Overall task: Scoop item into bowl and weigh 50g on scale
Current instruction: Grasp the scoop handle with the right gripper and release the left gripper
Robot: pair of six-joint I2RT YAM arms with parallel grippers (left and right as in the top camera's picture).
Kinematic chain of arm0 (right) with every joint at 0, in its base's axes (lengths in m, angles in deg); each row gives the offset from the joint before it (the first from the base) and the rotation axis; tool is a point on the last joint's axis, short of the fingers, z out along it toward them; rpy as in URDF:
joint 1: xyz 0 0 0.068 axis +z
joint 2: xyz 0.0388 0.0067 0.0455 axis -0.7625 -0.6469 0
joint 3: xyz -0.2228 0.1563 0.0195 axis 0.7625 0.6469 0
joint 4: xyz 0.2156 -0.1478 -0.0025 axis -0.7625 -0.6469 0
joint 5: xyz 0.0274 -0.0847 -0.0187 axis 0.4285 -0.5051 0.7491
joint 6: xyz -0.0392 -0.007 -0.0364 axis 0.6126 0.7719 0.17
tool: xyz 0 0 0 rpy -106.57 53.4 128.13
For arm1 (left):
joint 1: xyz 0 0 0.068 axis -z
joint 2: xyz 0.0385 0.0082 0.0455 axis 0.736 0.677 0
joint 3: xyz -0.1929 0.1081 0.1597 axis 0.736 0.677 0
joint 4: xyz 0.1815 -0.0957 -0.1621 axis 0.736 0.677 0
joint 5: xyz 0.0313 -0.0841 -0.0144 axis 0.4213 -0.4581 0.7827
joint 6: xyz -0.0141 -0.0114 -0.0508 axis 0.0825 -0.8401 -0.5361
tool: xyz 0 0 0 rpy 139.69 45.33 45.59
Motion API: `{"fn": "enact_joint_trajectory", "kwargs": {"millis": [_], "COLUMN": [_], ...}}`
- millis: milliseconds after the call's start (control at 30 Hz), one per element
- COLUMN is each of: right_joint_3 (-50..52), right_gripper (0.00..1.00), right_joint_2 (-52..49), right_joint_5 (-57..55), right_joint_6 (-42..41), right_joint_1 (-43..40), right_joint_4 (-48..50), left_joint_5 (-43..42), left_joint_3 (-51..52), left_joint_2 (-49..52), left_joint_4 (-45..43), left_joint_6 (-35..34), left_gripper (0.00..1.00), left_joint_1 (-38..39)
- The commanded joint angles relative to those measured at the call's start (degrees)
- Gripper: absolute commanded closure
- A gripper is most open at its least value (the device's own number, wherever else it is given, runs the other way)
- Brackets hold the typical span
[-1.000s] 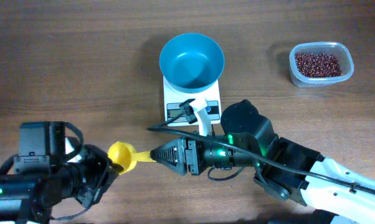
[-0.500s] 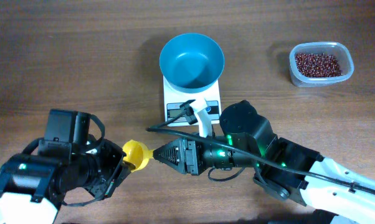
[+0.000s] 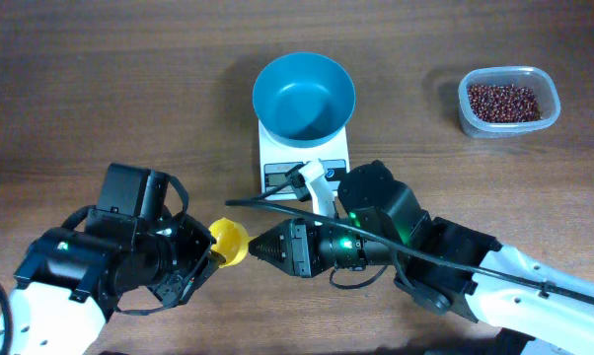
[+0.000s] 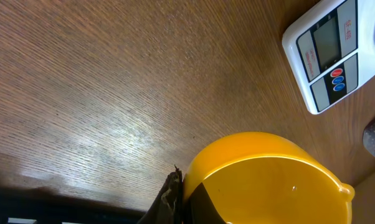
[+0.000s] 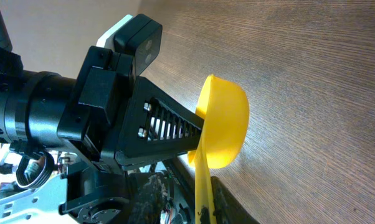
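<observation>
The teal bowl [image 3: 304, 94] stands empty on the white scale [image 3: 304, 170]; the scale's display and buttons show in the left wrist view [image 4: 327, 56]. The beans [image 3: 507, 101] lie in a clear tub at the far right. A yellow scoop [image 3: 229, 242] hangs between both grippers. My left gripper [image 3: 210, 256] [image 4: 184, 186] is shut on the rim of the scoop's cup [image 4: 268, 180]. My right gripper [image 3: 259, 247] [image 5: 186, 183] is open, with the scoop's handle [image 5: 203, 186] between its fingers, against one finger and apart from the other.
The clear tub [image 3: 467, 116] sits at the back right, well away from both arms. The right arm's body [image 3: 396, 232] lies just in front of the scale. Bare wooden table [image 3: 129, 89] stretches to the left of the scale.
My left arm has moved right with the scoop, bringing the cup close to the right gripper's tips, so the handle now lies deeper between the right fingers. The right arm shifted slightly.
</observation>
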Motion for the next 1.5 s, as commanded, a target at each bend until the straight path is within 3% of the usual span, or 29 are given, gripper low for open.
{"fn": "enact_joint_trajectory", "kwargs": {"millis": [0, 233, 333, 600, 833, 1000, 1133, 1200, 1300, 1367, 1467], "right_joint_3": [-1.05, -1.05, -1.05, -1.05, -1.05, -1.05, -1.05, -1.05, -1.05, -1.05, -1.09], "right_gripper": [0.75, 0.81, 0.87, 0.88, 0.96, 0.96, 0.96, 0.96, 0.96, 0.96, 0.96], "right_joint_2": [-0.46, -0.46, -0.46, -0.46, -0.46, -0.46, -0.46, -0.46, -0.44, 1.31, 12.96], "right_joint_5": [0.37, 0.37, 0.39, 1.03, 1.2, 1.22, 4.46, 2.91, -1.51, -7.78, -14.47], "right_joint_6": [0.81, 0.98, 0.98, 0.98, 0.98, 1.03, 2.82, 4.92, 7.69, 9.03, 10.58], "right_joint_1": [0.48, 0.48, 0.48, 0.48, 0.48, 0.42, 0.42, 0.42, 0.35, -0.04, -6.19], "right_joint_4": [0.46, 0.44, 0.44, -0.87, -1.66, -1.46, 0.39, -0.79, -1.99, -8.07, -22.29], "left_joint_5": [-0.24, -0.22, -0.2, 0.44, 0.44, 0.85, 0.85, 0.28, -0.04, -0.02, 0.87], "left_joint_3": [0.17, 0.17, 0.17, 0.17, 0.17, 0.17, 0.17, 0.02, -5.35, -9.75, -10.56], "left_joint_2": [0.09, 0.09, 0.09, 0.09, 0.09, 0.09, 0.09, -0.07, -2.21, -5.05, -9.22], "left_joint_4": [-0.59, -1.18, -1.22, -1.4, -1.36, -1.01, -0.79, -2.99, -3.74, 0.07, 6.84], "left_joint_6": [2.27, 8.28, 8.26, 7.21, 7.21, 7.21, 7.21, 7.19, 10.29, 15.3, 16.46], "left_gripper": [1.0, 1.0, 1.0, 1.0, 1.0, 0.96, 0.99, 0.9, 0.59, 0.53, 0.42], "left_joint_1": [0.85, 1.88, 1.88, 1.88, 1.88, 1.88, 1.88, 1.81, 1.84, 1.84, 1.84]}}
